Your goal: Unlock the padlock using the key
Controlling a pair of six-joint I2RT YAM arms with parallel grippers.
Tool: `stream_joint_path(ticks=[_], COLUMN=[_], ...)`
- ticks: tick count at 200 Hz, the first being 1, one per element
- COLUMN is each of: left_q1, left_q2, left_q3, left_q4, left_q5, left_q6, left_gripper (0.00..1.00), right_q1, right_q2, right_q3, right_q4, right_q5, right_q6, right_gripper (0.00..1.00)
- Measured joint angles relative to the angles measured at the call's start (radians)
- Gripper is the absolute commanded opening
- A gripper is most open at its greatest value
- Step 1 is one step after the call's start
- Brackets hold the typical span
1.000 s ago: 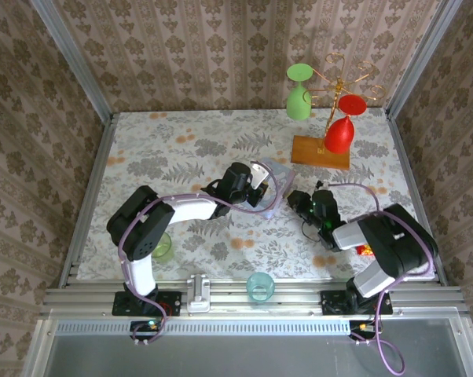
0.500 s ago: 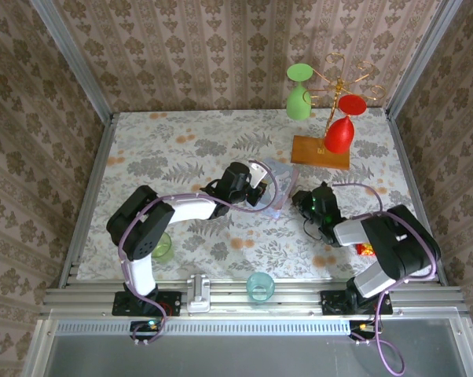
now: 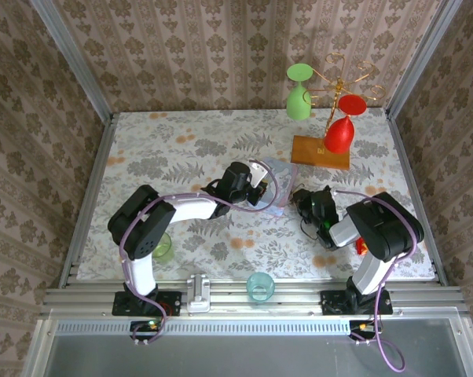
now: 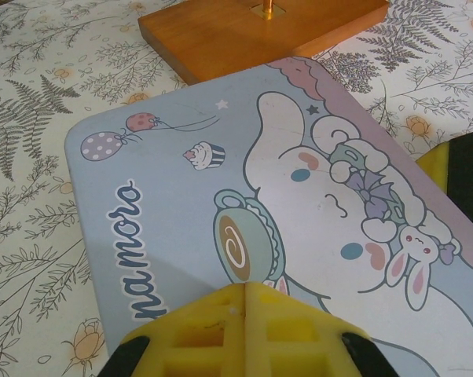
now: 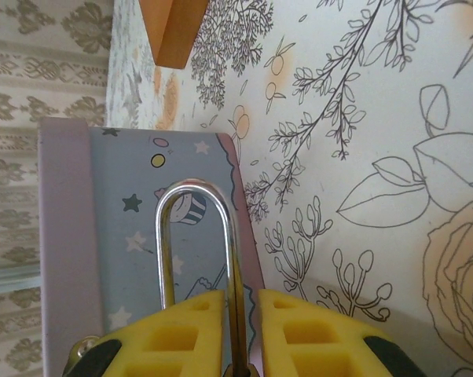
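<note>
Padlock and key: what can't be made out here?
- padlock body: right wrist view, hidden behind the right fingers and the bottom edge.
- key: left wrist view, left fingers pressed together; anything pinched between them is hidden.
- Both, top view: too small to find.

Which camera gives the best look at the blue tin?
The left wrist: the tin lies close, its cartoon lid sharp. The top view shows it small and distant; the right wrist shows part of it behind the padlock.

Padlock (image 5: 194, 185): thin, bright silver shackle loop, undistorted, projecting from between the yellow pads of the right gripper (image 5: 240, 308), which clamp it. Lock body hidden behind the pads.
</note>
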Motion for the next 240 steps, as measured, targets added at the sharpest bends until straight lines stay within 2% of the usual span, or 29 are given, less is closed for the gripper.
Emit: stream_joint_path(ticks=[66, 96, 129, 177, 217, 240], left_q1=[0.001, 0.001, 0.005, 0.058, 0.085, 0.112], left_q2=[0.001, 0.000, -0.011, -0.043, -0.048, -0.053], left_q3=[0.001, 0.001, 0.014, 0.027, 0.039, 0.040], left_q4=[-0.001, -0.002, -0.047, -0.146, -0.187, -0.198], left_q5=[-0.011, -0.016, -0.037, -0.061, -0.098, -0.099], left_q6=[0.000, 0.000, 0.000, 0.000, 0.010, 0.032], left_gripper=[0.02, 0.02, 0.04, 0.04, 0.05, 0.08], right_q1=[0.011, -0.006, -0.021, -0.095, -0.123, -0.130], right_q2=[-0.089, -0.096, -0.088, -0.119, -0.193, -0.208], right_q3=[0.018, 0.038, 0.061, 0.051, 0.029, 0.034], right_q4=[-0.124, -0.146, -0.189, -0.323, -0.402, -0.418], right_q5=[0.168, 0.167, 0.052, -0.230, -0.363, -0.439], right_q6=[-0.039, -0.078, -0.114, -0.225, -0.296, -0.327], right_gripper=[0.00, 0.00, 0.00, 0.00, 0.00, 0.00])
